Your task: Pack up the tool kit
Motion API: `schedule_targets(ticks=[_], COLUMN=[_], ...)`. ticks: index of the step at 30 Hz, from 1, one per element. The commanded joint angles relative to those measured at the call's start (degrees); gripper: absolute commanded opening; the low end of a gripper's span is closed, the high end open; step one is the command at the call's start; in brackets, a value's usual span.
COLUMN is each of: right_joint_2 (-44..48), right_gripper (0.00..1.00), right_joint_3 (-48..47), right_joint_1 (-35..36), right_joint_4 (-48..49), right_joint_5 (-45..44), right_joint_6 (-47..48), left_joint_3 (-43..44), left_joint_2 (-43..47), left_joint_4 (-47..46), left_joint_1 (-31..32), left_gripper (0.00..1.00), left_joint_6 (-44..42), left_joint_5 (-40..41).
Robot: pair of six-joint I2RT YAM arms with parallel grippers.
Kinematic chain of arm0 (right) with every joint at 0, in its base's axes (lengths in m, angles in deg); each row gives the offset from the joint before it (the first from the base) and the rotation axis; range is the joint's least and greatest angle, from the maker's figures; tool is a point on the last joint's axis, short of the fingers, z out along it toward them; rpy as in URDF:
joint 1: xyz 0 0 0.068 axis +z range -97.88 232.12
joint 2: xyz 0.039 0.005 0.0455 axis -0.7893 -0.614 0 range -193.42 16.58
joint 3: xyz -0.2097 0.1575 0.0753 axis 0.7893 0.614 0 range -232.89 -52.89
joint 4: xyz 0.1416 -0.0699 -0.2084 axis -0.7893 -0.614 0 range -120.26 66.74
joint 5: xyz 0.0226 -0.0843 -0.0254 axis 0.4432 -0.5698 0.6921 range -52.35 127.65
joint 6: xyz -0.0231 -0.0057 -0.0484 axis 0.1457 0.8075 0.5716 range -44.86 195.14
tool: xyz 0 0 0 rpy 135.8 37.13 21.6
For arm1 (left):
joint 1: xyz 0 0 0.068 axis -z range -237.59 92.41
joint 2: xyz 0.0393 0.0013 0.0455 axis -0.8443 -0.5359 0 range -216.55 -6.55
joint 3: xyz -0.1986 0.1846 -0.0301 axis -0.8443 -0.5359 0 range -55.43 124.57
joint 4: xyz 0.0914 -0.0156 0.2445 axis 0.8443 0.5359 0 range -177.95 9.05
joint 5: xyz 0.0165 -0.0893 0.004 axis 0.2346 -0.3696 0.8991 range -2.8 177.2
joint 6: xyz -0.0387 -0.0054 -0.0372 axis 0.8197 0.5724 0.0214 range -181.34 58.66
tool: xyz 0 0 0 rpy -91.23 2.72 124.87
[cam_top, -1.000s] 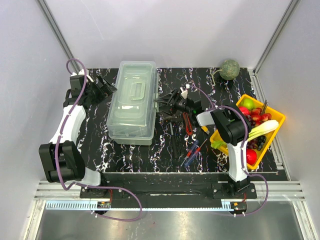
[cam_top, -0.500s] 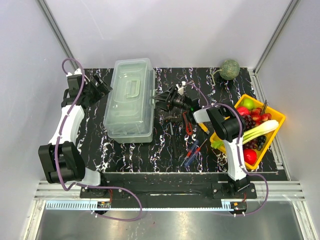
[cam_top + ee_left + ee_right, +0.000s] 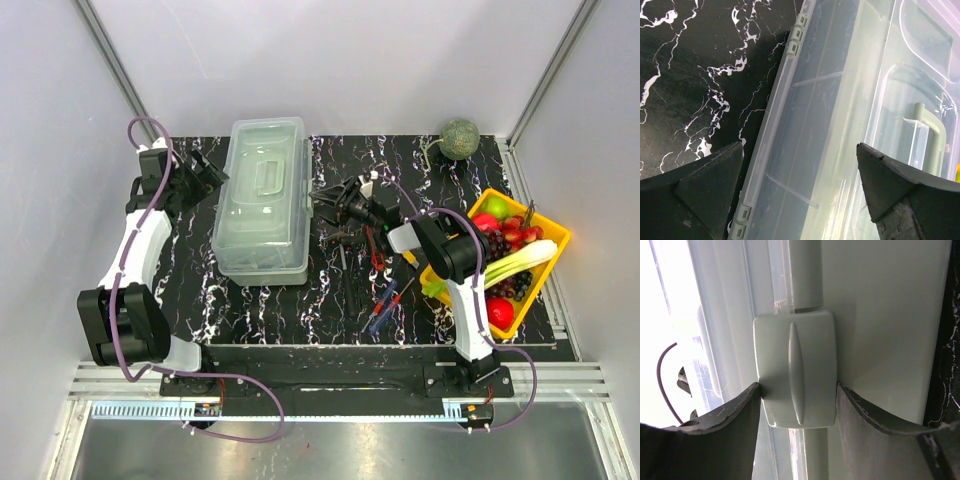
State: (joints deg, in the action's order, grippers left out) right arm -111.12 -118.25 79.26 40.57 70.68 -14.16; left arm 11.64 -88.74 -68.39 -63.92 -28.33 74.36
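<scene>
The pale grey-green toolbox (image 3: 262, 200) lies closed under its clear lid at the left middle of the table. My left gripper (image 3: 212, 172) is open at the box's left side; in the left wrist view its fingers straddle the lid's edge (image 3: 800, 185) and hold nothing. My right gripper (image 3: 322, 203) is at the box's right side. In the right wrist view its fingers (image 3: 799, 405) press on both sides of the green latch (image 3: 797, 375). Red pliers (image 3: 374, 247), a yellow knife (image 3: 410, 256) and red and blue screwdrivers (image 3: 385, 300) lie loose to the right of the box.
A yellow tray (image 3: 553, 235) of fruit stands at the right edge beside the right arm. A green melon (image 3: 460, 138) sits at the back right corner. Grey walls close in the table's back and sides.
The toolbox slid and swung a little to the left, then settled slightly back. My right gripper barely moved and now sits on the latch. My left gripper shifted slightly.
</scene>
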Motion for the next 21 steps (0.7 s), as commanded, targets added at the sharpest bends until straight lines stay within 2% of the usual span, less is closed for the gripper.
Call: schedule_targets(ticks=[1, 4, 13, 21], right_joint_2=[7.37, 9.57, 17.83, 17.66], right_gripper=[0.18, 0.15, 0.08, 0.02], right_joint_3=[0.14, 0.85, 0.33, -1.08], right_joint_1=[0.02, -0.07, -0.07, -0.07], right_joint_4=[21.78, 15.47, -12.56, -24.36], right_joint_5=[-0.96, 0.01, -0.87, -1.92], right_joint_6=[-4.49, -1.33, 11.94, 14.85], left_joint_3=[-1.76, -1.68, -2.03, -2.20], left_joint_2=[-1.13, -0.86, 0.19, 0.37], left_joint_4=[11.03, 10.95, 10.33, 9.10], left_joint_1=[1.93, 2.02, 4.04, 5.45], left_gripper=[0.99, 0.99, 0.99, 0.99], left_joint_6=[-2.87, -3.74, -7.00, -7.52], left_joint_5=[-2.10, -2.45, -4.21, -6.23])
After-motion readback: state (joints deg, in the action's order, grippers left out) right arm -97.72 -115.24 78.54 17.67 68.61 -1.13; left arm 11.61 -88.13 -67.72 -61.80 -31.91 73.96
